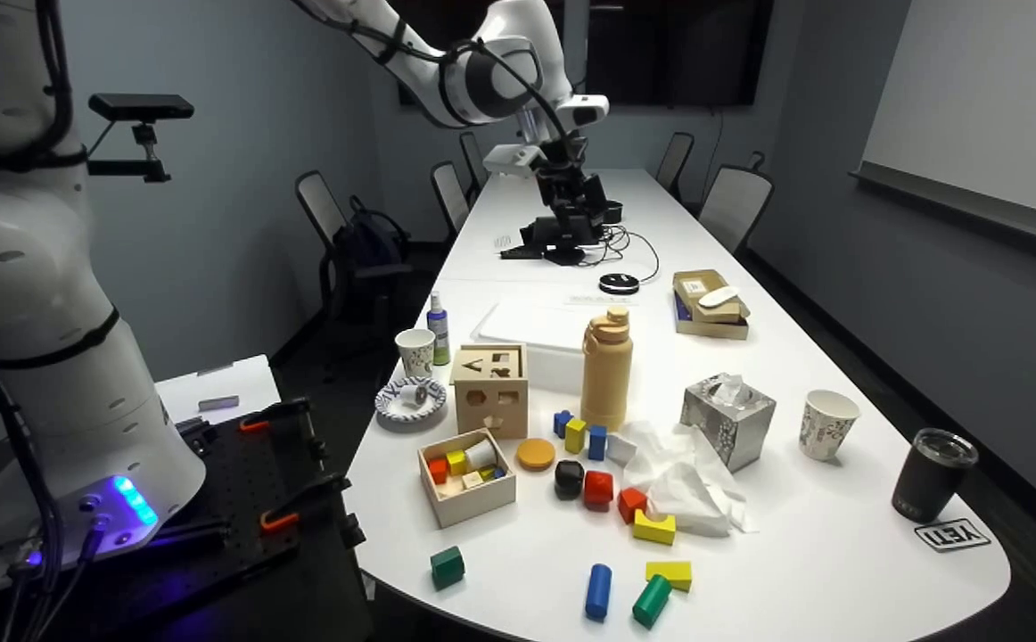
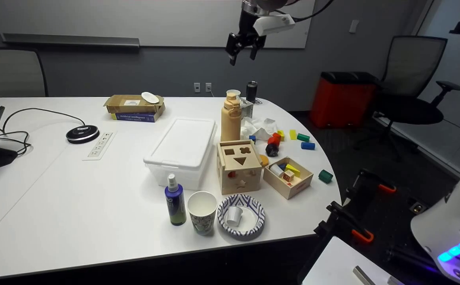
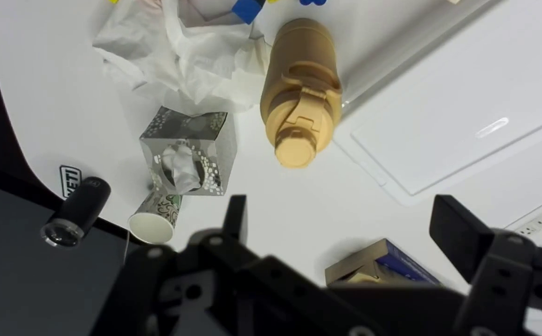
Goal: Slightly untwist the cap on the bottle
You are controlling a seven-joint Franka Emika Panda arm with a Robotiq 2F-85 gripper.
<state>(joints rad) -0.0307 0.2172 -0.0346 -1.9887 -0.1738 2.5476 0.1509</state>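
The arm [image 1: 10, 241] is smooth, rounded and white, with a dark grey disc [image 1: 493, 89] at one joint. Black cables [image 1: 56, 80] run along it; black straps [image 1: 50, 361] ring it. Blue lights [image 2: 455, 251] glow on its base [image 2: 443, 223]. The fingers [image 3: 460, 238] are black and blocky, with round screws [image 3: 215, 241] behind.

In an exterior view the bottle [image 1: 607, 379] is smooth, matt, its cap [image 1: 616, 314] perhaps plastic; at its nine o'clock a wooden cube [image 1: 491, 392], at five crumpled paper [image 1: 687, 481].
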